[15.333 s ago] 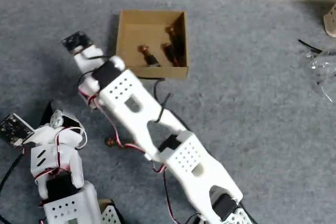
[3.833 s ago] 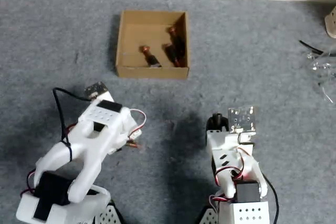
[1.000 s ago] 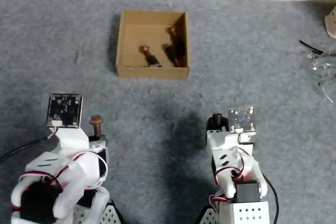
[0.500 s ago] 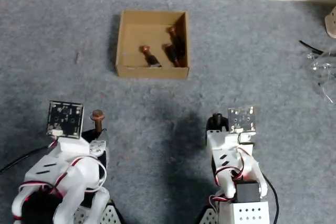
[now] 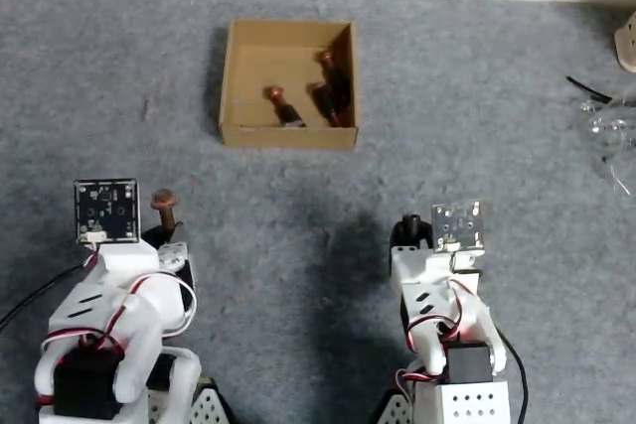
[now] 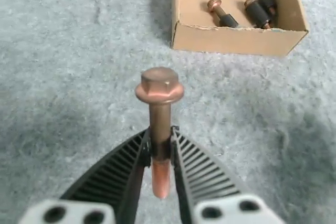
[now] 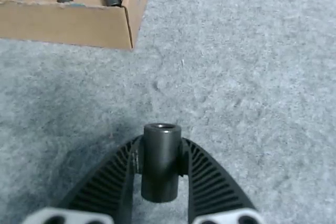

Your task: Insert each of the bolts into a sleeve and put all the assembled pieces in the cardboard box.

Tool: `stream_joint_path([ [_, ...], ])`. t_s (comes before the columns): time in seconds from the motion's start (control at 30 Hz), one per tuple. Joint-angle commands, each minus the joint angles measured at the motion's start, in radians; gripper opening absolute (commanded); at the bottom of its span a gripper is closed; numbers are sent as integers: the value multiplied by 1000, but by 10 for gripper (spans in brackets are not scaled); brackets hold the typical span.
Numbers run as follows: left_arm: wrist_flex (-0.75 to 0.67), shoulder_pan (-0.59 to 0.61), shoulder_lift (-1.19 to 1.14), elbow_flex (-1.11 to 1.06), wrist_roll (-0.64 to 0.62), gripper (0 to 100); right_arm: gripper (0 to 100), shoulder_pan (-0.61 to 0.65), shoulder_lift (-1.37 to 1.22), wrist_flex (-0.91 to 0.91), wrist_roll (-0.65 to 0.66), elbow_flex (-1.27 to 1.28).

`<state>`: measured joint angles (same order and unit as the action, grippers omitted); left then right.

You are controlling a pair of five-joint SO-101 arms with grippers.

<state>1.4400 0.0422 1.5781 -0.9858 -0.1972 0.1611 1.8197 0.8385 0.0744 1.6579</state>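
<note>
Three assembled pieces lie in the cardboard box at upper centre of the high view; the two by its right wall overlap and are hard to separate. At lower left, the left gripper pinches one bolt. At lower right, the right gripper clamps one sleeve. Open grey carpet separates both from the box

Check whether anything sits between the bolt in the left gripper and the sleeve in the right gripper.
Nothing visible does. Only bare carpet lies between the bolt, held in the left gripper, and the sleeve, held in the right gripper. The cardboard box sits farther off, beyond both.
</note>
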Motion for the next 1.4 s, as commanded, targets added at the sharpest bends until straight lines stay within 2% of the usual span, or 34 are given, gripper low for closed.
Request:
stream_joint_path([
  [0.0,-29,7,10,15,6,5,5,7,18,-35,-3,-7],
  [0.17,-83,7,10,15,2,5,5,7,18,-35,-3,-8],
  [0.43,-261,7,10,13,-2,5,5,25,18,-59,-11,-18],
  [0.83,-488,2,8,5,-11,5,5,275,18,-268,-3,-10],
  [1.03,-598,-2,8,-8,-181,5,5,381,18,-344,-3,-16],
  [1.3,-608,-228,10,-4,-199,5,5,487,18,-384,0,-12],
  [1.37,-608,-257,10,-7,-201,5,5,516,18,-383,43,-12],
])
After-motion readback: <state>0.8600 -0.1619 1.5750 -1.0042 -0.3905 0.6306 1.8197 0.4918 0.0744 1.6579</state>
